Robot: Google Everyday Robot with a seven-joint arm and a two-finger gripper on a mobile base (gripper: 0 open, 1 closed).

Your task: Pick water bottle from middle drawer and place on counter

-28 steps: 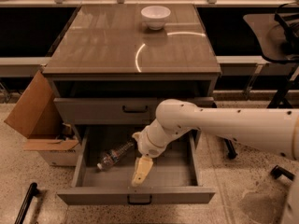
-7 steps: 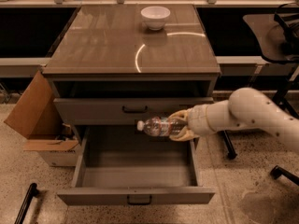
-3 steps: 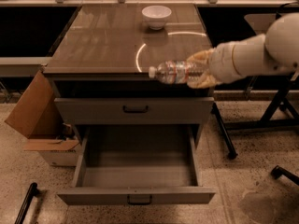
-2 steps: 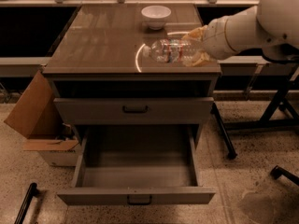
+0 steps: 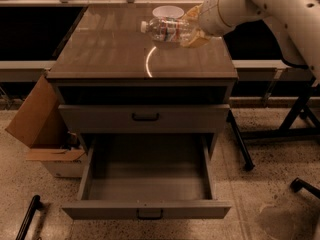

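My gripper (image 5: 191,30) is shut on the water bottle (image 5: 165,29), a clear crinkled bottle with a white cap, held on its side above the counter (image 5: 110,51) with the cap pointing left. The gripper grips the bottle's base end, and the white arm comes in from the upper right. The bottle hangs over the right half of the glossy brownish counter, just in front of the white bowl (image 5: 168,11). The middle drawer (image 5: 146,179) stands pulled open below, its flat grey floor bare, with a dark bow handle on its front.
A closed top drawer (image 5: 145,117) sits above the open one. A brown cardboard box (image 5: 40,129) leans at the cabinet's left. Dark chair legs (image 5: 275,129) stand to the right. A black bar (image 5: 27,216) lies on the speckled floor at bottom left.
My gripper has lifted the water bottle out of the middle drawer, up past the cabinet front, and now holds it farther back over the counter near the bowl. The drawer is left empty.
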